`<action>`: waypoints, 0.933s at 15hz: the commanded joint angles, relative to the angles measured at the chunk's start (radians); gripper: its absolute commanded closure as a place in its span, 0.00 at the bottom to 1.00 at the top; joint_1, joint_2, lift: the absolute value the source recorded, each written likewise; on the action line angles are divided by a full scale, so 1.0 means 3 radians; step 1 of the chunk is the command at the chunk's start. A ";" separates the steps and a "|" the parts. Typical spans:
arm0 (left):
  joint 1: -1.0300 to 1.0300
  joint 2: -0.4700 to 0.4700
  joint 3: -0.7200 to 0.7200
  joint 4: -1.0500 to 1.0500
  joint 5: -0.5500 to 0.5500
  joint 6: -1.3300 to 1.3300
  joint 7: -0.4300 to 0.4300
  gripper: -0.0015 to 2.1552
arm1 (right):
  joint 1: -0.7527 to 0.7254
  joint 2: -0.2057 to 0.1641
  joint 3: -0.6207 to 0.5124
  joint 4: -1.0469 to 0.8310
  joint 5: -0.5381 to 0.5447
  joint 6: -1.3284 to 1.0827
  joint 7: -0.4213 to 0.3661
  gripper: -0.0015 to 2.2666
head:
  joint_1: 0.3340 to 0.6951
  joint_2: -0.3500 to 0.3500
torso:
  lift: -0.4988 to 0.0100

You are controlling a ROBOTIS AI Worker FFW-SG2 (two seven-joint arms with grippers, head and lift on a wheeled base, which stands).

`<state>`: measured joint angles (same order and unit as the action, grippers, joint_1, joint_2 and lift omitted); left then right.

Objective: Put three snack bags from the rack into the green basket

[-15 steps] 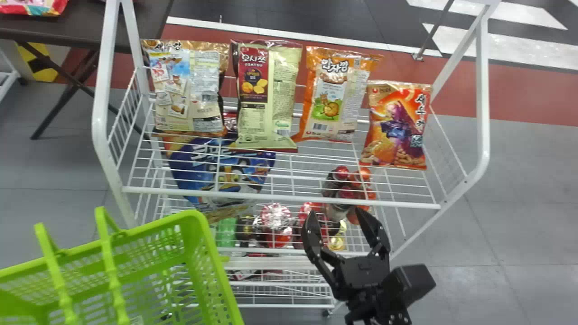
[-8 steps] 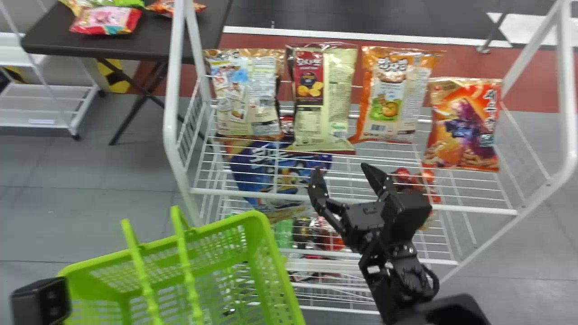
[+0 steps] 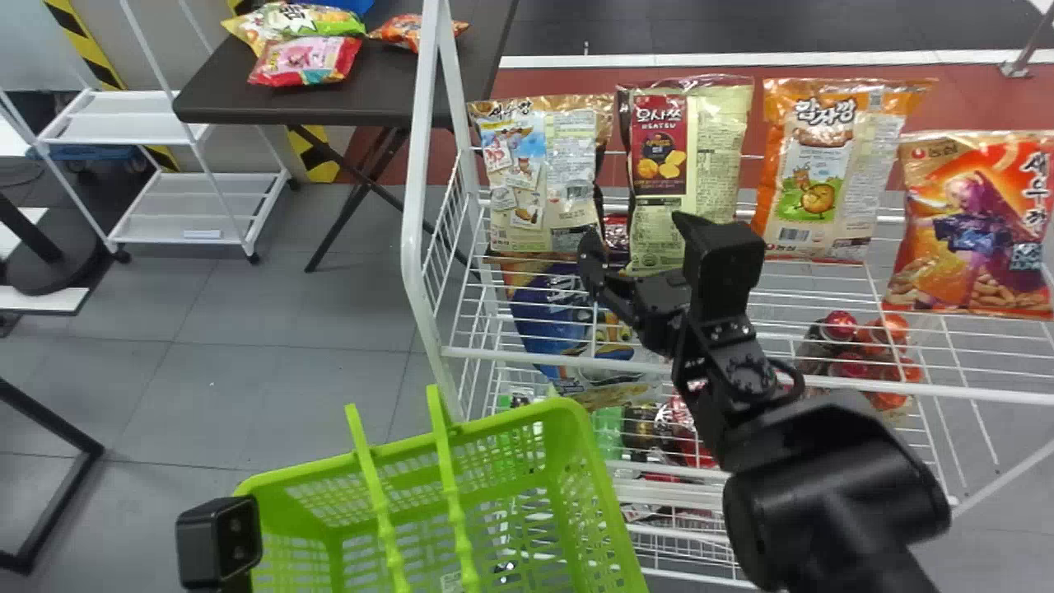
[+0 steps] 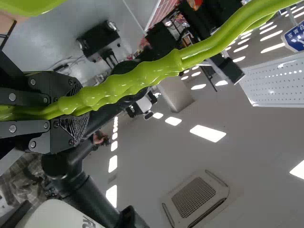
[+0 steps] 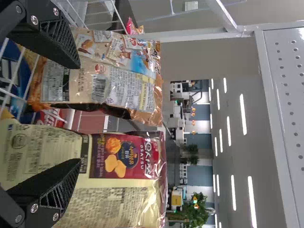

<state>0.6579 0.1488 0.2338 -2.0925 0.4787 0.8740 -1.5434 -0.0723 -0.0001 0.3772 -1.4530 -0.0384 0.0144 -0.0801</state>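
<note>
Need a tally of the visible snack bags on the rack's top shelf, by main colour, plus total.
Beige bag with blue picture: 1
Cream-and-maroon bag: 1
Orange-and-white bag: 1
Red-orange bag with purple figure: 1
Total: 4

Rack's upper shelf (image 3: pixel 527 357) with four snack bags (image 3: pixel 543 177)

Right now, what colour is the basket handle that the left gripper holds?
Bright lime green; the basket handle shows best in the left wrist view.
</note>
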 commanded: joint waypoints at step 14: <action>-0.0025 0.0026 -0.0069 -0.0010 -0.0031 0.0071 0.0006 1.00 | -0.1431 0.0003 0.0496 0.1837 -0.0363 -0.0214 0.0487 0.04 | 1.00 0.74 | 0.98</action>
<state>0.6520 0.1566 0.2147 -2.0955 0.4694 0.8952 -1.5417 -0.4771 0.0000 0.5254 -0.9434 -0.1447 -0.0476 0.0544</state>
